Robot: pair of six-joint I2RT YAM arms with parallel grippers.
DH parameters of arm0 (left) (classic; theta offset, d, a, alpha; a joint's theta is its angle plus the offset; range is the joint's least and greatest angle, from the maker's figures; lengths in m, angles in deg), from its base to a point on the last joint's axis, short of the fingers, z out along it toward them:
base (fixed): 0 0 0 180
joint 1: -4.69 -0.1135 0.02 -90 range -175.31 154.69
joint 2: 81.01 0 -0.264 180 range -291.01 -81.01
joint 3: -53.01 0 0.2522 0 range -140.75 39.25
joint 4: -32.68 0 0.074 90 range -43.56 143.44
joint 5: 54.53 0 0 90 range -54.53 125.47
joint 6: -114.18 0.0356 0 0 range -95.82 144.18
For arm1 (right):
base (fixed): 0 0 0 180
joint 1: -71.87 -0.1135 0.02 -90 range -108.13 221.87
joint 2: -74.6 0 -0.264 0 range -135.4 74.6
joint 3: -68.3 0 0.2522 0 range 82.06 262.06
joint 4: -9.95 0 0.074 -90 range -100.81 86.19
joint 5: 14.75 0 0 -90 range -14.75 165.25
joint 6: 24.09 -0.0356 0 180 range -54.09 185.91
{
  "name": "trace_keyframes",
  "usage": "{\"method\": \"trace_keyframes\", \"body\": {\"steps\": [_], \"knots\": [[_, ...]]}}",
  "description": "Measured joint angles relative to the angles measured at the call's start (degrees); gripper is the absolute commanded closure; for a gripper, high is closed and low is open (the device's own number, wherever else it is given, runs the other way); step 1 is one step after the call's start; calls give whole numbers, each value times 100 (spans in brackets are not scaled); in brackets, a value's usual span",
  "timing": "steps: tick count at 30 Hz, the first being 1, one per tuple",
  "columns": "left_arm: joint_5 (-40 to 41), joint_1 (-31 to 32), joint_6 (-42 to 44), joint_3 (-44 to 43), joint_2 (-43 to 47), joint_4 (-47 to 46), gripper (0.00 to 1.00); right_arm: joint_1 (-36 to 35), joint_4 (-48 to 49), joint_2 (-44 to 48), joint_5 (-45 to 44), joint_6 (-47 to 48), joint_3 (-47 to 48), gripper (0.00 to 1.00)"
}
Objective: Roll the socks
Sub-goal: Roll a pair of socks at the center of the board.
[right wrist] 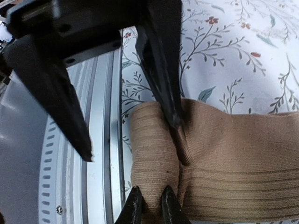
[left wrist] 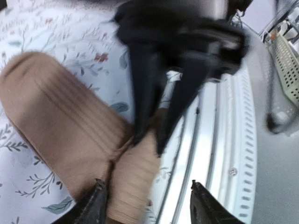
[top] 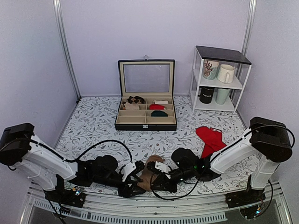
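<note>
The right hand (right wrist: 152,208) is pinching a rolled-over fold of the tan ribbed socks (right wrist: 224,154), its two tips nearly pressed together with knit bunched between them. The left hand (left wrist: 150,201) is spread: one finger touches the same end of the socks, the other hangs over the metal rail (right wrist: 100,140) along the counter's near edge. The socks lie at 6 o'clock on the counter (top: 93,126), between the two hands, the rolled end nearest the rail. The counter is covered with a white cloth printed with leafy sprigs. Seen from above, a black display case (top: 146,122) with its glass lid raised stands at 12 o'clock from the socks, small rolls in its compartments; red socks (top: 211,140) lie at 2 o'clock; a white shelf unit (top: 198,77) holding mugs (top: 226,73) stands at 1 o'clock. Plain pale lilac walls (top: 28,56) enclose the counter.
</note>
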Motion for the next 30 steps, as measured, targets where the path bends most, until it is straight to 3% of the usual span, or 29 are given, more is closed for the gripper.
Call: {"method": "trace_keyframes", "body": {"steps": [6, 13, 21, 30], "knots": [[664, 518, 575, 0, 824, 321, 36, 549, -553, -442, 1351, -533, 579, 92], [1091, 568, 841, 2, 544, 313, 38, 920, -896, -942, 2411, -994, 1005, 92], [1462, 638, 1058, -179, -184, 243, 41, 1023, -887, -1145, 2758, -1381, 1073, 92], [1622, 654, 1167, -236, -422, 72, 51, 1049, -866, -1235, 2922, -1502, 1106, 91]]}}
